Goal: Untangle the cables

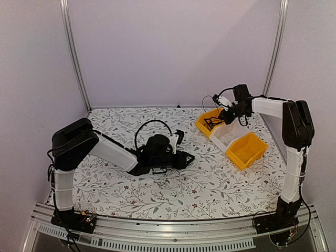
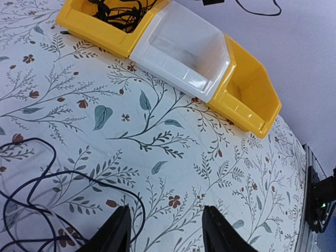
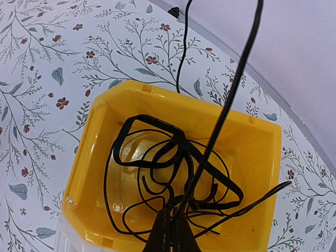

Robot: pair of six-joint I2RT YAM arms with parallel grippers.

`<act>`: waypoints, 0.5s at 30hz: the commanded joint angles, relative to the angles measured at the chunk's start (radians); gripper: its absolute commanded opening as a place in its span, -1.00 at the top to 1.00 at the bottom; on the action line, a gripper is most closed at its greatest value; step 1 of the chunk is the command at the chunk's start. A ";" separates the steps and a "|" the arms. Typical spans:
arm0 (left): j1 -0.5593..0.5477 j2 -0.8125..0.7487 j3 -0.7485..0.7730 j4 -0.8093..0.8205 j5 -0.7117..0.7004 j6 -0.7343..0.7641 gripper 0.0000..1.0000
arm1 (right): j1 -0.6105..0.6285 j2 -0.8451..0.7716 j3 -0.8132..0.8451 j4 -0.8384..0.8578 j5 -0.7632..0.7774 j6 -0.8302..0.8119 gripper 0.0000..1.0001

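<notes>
Over the far yellow bin (image 3: 89, 157), right gripper (image 3: 170, 215) is pinched together on a black strand (image 3: 233, 89) rising from the tangled cables (image 3: 173, 157) directly below it. Left gripper (image 2: 165, 223), fingers apart, sits low on the table (image 2: 157, 131), well off, w/ a loose cable (image 2: 79, 173) just to its left. Right arm's nearer the tangle.

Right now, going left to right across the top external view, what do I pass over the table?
Left arm's base → black cable loop → cable-filled yellow bin → white bin → second yellow bin → right arm's black elbow.
</notes>
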 commanded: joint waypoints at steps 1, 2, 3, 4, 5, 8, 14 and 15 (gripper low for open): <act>-0.012 -0.005 0.004 0.029 0.007 -0.003 0.09 | -0.021 -0.040 -0.027 0.009 -0.003 -0.020 1.00; -0.011 -0.005 0.003 0.029 0.007 -0.003 0.08 | -0.024 -0.038 -0.029 0.008 -0.004 -0.020 1.00; -0.011 -0.005 0.003 0.029 0.007 -0.004 0.08 | -0.027 -0.039 -0.030 0.009 -0.003 -0.019 1.00; -0.012 -0.005 0.002 0.029 0.007 -0.003 0.09 | -0.032 -0.042 -0.035 0.010 -0.009 -0.017 1.00; -0.012 -0.006 0.001 0.029 0.007 -0.004 0.08 | -0.038 -0.046 -0.040 0.015 -0.021 -0.014 1.00; -0.012 -0.005 0.000 0.029 0.007 -0.003 0.08 | -0.057 -0.075 -0.073 0.053 -0.094 -0.003 1.00; -0.013 0.001 0.010 0.028 0.012 -0.004 0.08 | -0.060 -0.136 -0.148 0.191 -0.224 0.020 1.00; -0.013 0.001 0.010 0.027 0.012 -0.003 0.09 | -0.060 -0.144 -0.157 0.218 -0.249 0.034 1.00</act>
